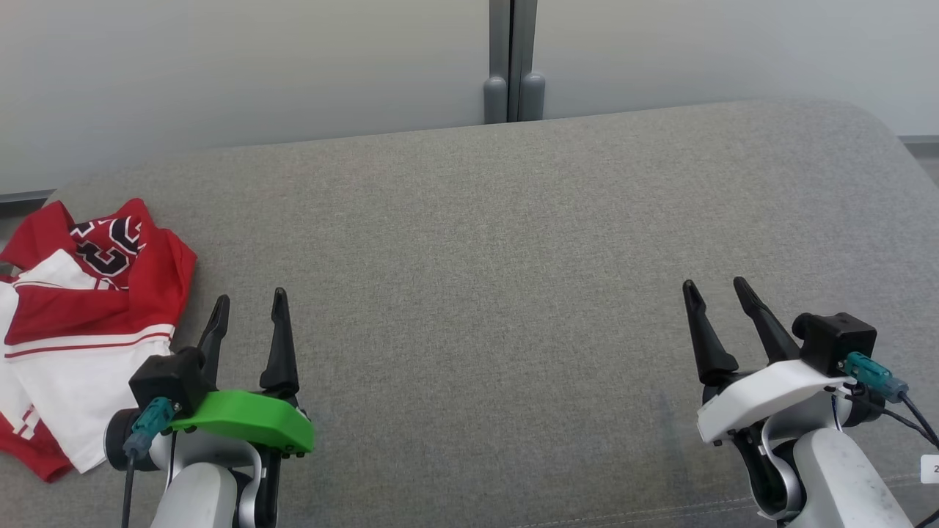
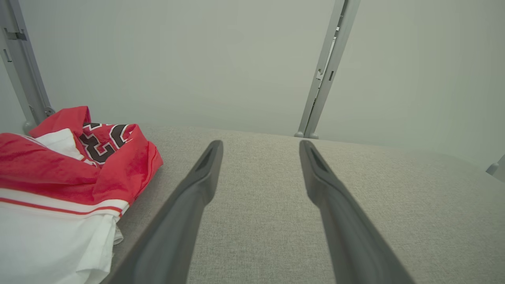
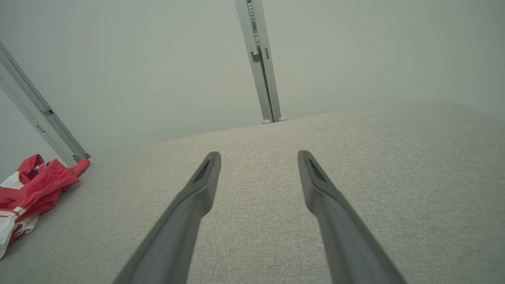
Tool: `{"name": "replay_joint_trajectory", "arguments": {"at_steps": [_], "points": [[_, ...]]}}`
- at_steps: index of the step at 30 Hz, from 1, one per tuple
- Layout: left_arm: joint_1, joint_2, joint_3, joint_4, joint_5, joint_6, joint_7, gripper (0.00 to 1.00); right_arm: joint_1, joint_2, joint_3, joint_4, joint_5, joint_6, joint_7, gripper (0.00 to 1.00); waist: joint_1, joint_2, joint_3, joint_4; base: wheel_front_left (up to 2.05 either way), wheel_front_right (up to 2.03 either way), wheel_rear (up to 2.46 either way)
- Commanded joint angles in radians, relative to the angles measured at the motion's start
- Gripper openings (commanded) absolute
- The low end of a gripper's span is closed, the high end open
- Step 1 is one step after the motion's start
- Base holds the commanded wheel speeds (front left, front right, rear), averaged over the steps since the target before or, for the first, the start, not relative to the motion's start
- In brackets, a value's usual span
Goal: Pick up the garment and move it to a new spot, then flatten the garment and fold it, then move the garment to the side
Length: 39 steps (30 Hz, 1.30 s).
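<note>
The garment (image 1: 81, 323) is a red and white jersey with dark lettering, lying crumpled at the far left of the grey cushioned surface (image 1: 499, 279). It also appears at the left of the left wrist view as the garment (image 2: 67, 185) and small at the far left of the right wrist view as the garment (image 3: 29, 193). My left gripper (image 1: 249, 299) stands open just right of the garment, not touching it, with nothing between its fingers. Far to the right, my right gripper (image 1: 715, 284) is open and empty over bare fabric.
A pale wall with a grey vertical post (image 1: 513, 66) runs behind the surface. The surface's rounded far edge (image 1: 873, 125) curves down at the right. A wide stretch of grey fabric lies between the two grippers.
</note>
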Motion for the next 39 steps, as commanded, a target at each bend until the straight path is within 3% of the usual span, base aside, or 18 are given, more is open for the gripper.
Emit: {"name": "replay_joint_trajectory", "arguments": {"at_steps": [1,15,39], "points": [[-0.03,0.009,0.0,-0.001,0.02,0.005,-0.009,1.0,-0.024,-0.003,0.007,-0.002,-0.028,0.0,-0.011,1.0,0.0,0.0,0.0,0.0,0.0,0.0,0.0],[-0.058,-0.01,0.022,0.09,0.063,0.009,-0.03,1.0,-0.031,0.01,0.028,0.024,-0.147,0.0,-0.054,1.0,0.0,0.0,0.001,0.003,0.0,0.0,0.0],[-0.097,-0.029,0.044,0.179,0.158,0.012,-0.061,1.0,-0.055,0.035,0.024,0.095,-0.192,0.0,-0.118,1.0,0.0,0.0,0.0,0.003,0.0,0.0,0.0]]}}
